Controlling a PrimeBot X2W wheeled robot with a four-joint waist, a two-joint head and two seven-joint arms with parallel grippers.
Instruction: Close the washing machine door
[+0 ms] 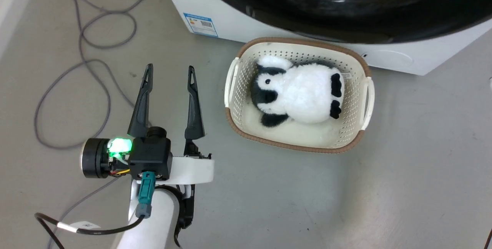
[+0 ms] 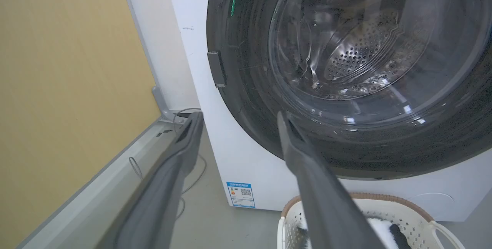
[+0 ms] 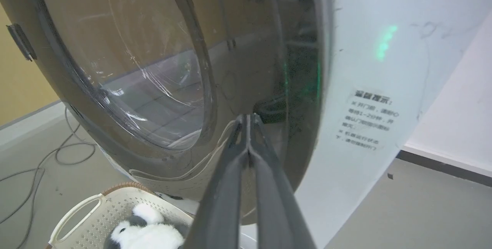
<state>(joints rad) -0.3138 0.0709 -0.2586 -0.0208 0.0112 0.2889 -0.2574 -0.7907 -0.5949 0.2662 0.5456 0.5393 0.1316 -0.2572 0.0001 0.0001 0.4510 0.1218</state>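
Glossy black plastic forms the washing machine door (image 2: 246, 99), a broad disc with a bulging clear window (image 2: 365, 49) through which the perforated steel drum shows. In the left wrist view the door lies against the white front of the washing machine (image 2: 246, 176); whether it is latched cannot be told. A small grey tab (image 2: 217, 68) sits on the disc's left edge. The right tool (image 3: 248, 116), its two dark fingers pressed together with nothing between them, points at the door's black rim on the side away from the tab. Its tips stand right at the glossy surface, but true contact cannot be judged. The left tool (image 1: 170, 67), fingers spread wide and empty, hangs over the floor (image 1: 384, 203) well apart from the door. In the head view it is left of and below the door, aimed towards the machine's lower left corner and its blue sticker (image 1: 200, 24). Just in front of the machine stands a cream basket (image 1: 357, 64) with a brown rim, holding a black-and-white plush panda (image 1: 303, 95). Grey cables (image 1: 80, 41) loop on the floor to the left of the left tool
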